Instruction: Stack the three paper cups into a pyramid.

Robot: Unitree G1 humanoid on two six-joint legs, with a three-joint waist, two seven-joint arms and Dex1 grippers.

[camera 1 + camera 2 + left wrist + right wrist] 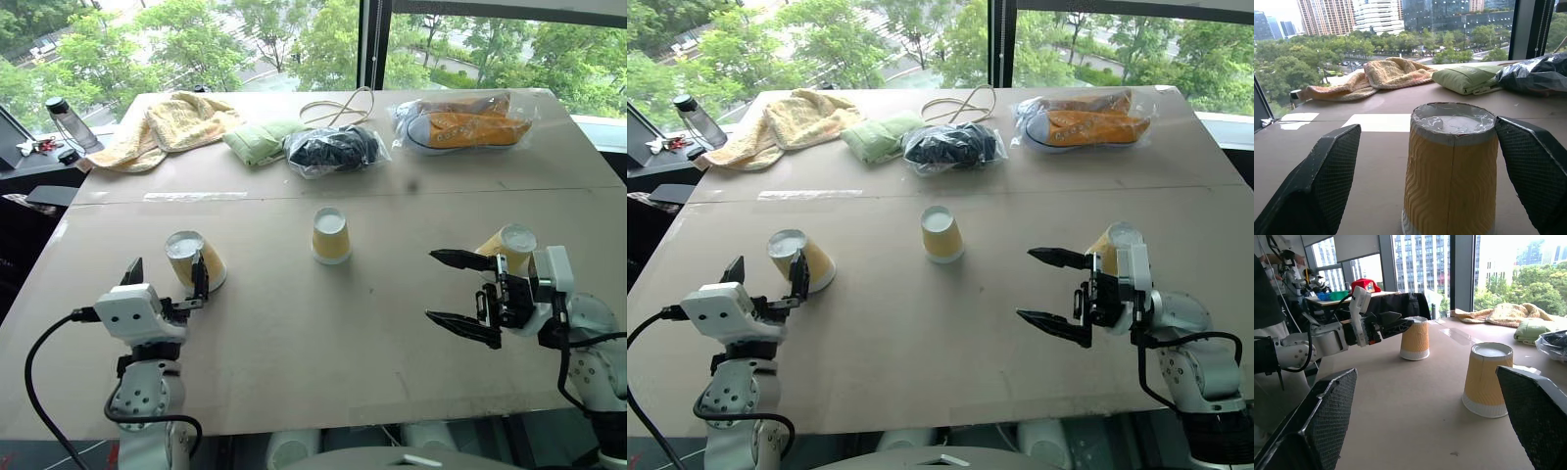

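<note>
Three yellow paper cups stand upside down and apart on the brown table [294,343]. The left cup [193,258] sits just ahead of my left gripper [167,276], which is open with a finger on each side of it, not touching; the left wrist view shows this cup [1452,171] between the fingers [1327,171]. The middle cup [331,235] stands alone at the table's centre. My right gripper [449,292] is open and empty, pointing toward the middle. The right cup [511,245] stands behind that gripper's wrist. In the right wrist view the middle cup [1485,379] is nearer than the left cup [1414,339].
Along the far side lie a yellow towel [171,127], a folded green cloth [257,142], a dark item in a plastic bag [333,150], a looped cord [338,108] and bagged orange shoes [468,124]. A bottle [69,122] stands off the far left corner.
</note>
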